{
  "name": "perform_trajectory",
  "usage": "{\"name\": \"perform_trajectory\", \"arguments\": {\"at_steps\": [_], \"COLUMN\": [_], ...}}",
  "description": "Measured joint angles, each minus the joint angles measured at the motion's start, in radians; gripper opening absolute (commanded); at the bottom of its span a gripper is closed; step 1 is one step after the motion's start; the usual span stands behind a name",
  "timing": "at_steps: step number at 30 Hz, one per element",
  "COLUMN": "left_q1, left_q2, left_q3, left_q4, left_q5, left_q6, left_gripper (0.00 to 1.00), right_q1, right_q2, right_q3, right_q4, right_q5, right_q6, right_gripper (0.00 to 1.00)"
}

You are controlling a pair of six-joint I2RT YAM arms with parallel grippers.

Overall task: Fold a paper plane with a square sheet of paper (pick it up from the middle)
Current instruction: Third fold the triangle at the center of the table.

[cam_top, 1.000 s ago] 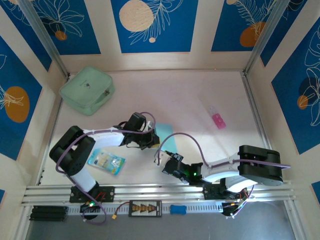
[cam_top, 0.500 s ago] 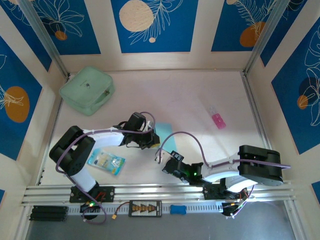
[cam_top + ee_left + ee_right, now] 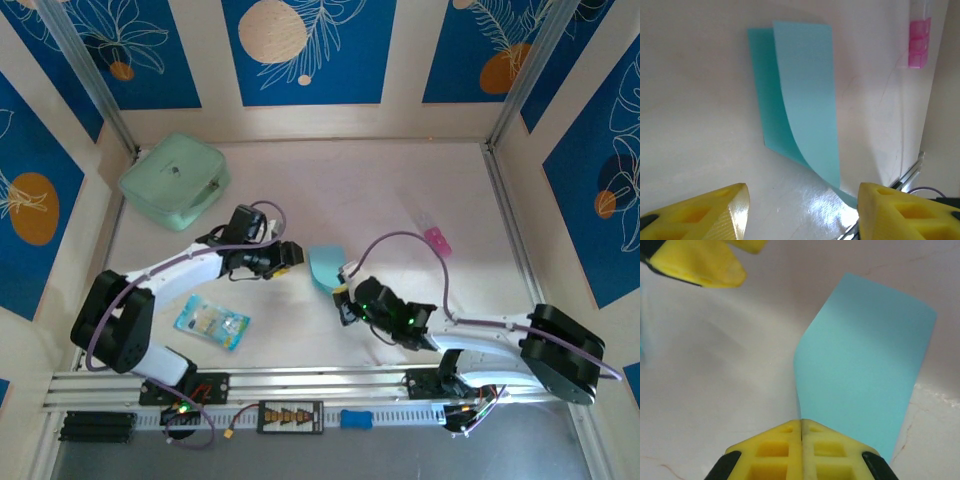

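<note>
Both my arms are sitting higher in the top view than a second ago. My left gripper is now spreading its fingers and standing just left of the square sheet of paper. My right gripper is pressing shut on the sheet's near edge.

I am judging the folding as barely begun. In the left wrist view the sheet is curling over itself in a loose arc, one layer arching above the other, with no sharp crease, pointed nose or centre ridge showing. Flattening this first bend and nearly every later fold is still waiting.

In the right wrist view the sheet is rising from my closed right fingertips toward the upper right of the frame. The rest is lying on the table, centre frame in the top view, between my two grippers.
</note>
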Motion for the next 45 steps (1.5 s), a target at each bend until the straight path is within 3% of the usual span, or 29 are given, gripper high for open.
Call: {"name": "perform_trajectory", "arguments": {"at_steps": [7,14,23,29,33,40,45], "left_q1": [0.003,0.003,-0.012,-0.028,-0.041,-0.064,-0.117], "left_q2": [0.005,0.064,0.107,0.141,0.153,0.145,0.164], "left_q3": [0.012,0.103,0.124,0.126,0.124,-0.028,-0.048], "left_q4": [-0.003,0.006,0.013,0.024,0.017,0.113,0.170], "left_q5": [0.021,0.076,0.109,0.126,0.127,0.127,0.141], "left_q6": [0.023,0.027,0.029,0.029,0.028,-0.088,-0.163], "left_gripper": [0.56,0.46,0.52,0.50,0.57,0.63,0.60], "right_q1": [-0.092,-0.117,-0.124,-0.160,-0.163,-0.162,-0.154], "right_q2": [-0.005,0.073,0.115,0.115,0.113,0.093,0.089], "right_q3": [0.022,0.063,0.067,0.061,0.049,0.039,0.039], "right_q4": [-0.053,-0.039,-0.005,0.020,0.027,0.037,0.041], "right_q5": [-0.264,-0.416,-0.445,-0.483,-0.494,-0.493,-0.489], "right_q6": [0.142,0.212,0.219,0.219,0.218,0.207,0.191], "right_gripper": [0.00,0.00,0.00,0.00,0.00,0.00,0.00]}}
